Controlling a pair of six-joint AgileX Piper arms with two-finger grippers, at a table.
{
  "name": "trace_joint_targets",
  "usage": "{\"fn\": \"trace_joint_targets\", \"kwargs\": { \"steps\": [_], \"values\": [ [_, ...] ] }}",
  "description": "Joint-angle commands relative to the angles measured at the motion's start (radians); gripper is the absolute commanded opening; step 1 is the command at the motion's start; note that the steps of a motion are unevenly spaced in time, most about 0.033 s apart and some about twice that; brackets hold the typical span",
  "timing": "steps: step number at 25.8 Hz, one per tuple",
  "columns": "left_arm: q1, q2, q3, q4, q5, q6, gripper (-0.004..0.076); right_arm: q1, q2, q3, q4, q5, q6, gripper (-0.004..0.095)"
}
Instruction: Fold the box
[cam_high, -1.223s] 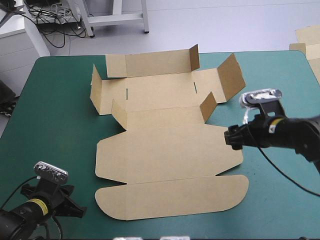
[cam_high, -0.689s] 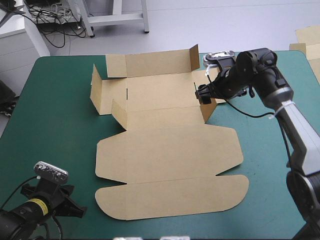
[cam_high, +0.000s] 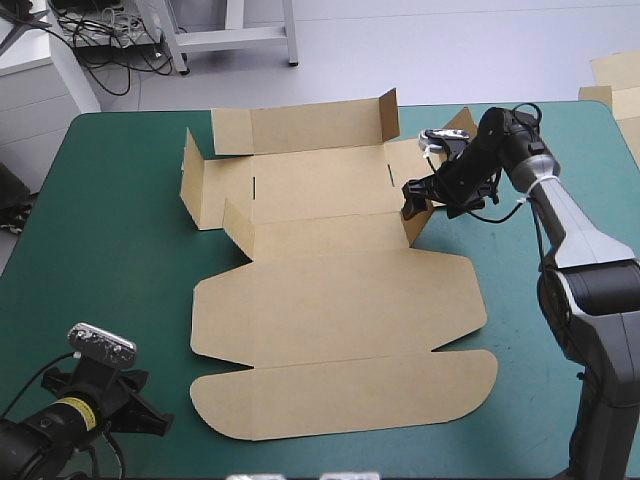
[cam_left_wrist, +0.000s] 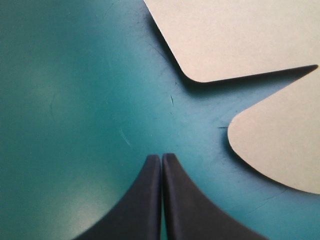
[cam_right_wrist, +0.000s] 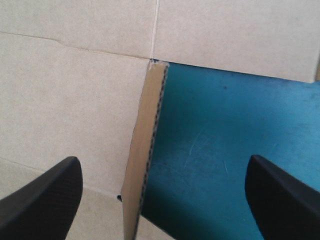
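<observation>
The brown box lies as a cut sheet in the middle of the table, its near lid panels flat and several far flaps raised. My right gripper is open at the short raised flap on the sheet's right side. In the right wrist view the flap's cut edge stands upright between the spread fingers of that gripper, touching neither. My left gripper rests low near the front left corner, shut and empty. Two rounded lid corners lie just ahead of it.
More brown board shows beyond the table's far right corner. Bare teal-green cover stretches left of the box. A taller raised side flap stands right behind my right arm.
My right gripper moved from the sheet's right edge up and across to the short raised flap, then settled much lower there. The left arm and the box have not moved.
</observation>
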Motion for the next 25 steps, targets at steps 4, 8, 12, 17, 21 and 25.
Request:
{"fn": "trace_joint_targets", "kwargs": {
  "steps": [4, 8, 12, 17, 21, 25],
  "values": [
    [-0.007, 0.011, -0.034, 0.009, -0.042, -0.003, -0.0010, -0.006, -0.020, -0.036, 0.086, -0.026, -0.031, 0.0809],
    [-0.007, 0.011, -0.034, 0.009, -0.042, -0.003, -0.0010, -0.001, -0.016, -0.041, 0.091, -0.054, -0.033, 0.0761],
    [-0.007, 0.011, -0.034, 0.009, -0.042, -0.003, -0.0010, -0.001, -0.016, -0.043, 0.091, -0.059, -0.033, 0.0563],
    [-0.007, 0.011, -0.034, 0.009, -0.042, -0.003, -0.0010, -0.001, -0.016, -0.043, 0.091, -0.048, -0.052, 0.0267],
    [-0.007, 0.011, -0.034, 0.009, -0.044, -0.003, -0.0010, -0.001, -0.015, -0.043, 0.091, -0.051, -0.069, 0.0079],
    [-0.007, 0.011, -0.034, 0.009, -0.044, -0.003, -0.0010, -0.001, -0.015, -0.043, 0.091, -0.051, -0.101, -0.0020]
  ]
}}
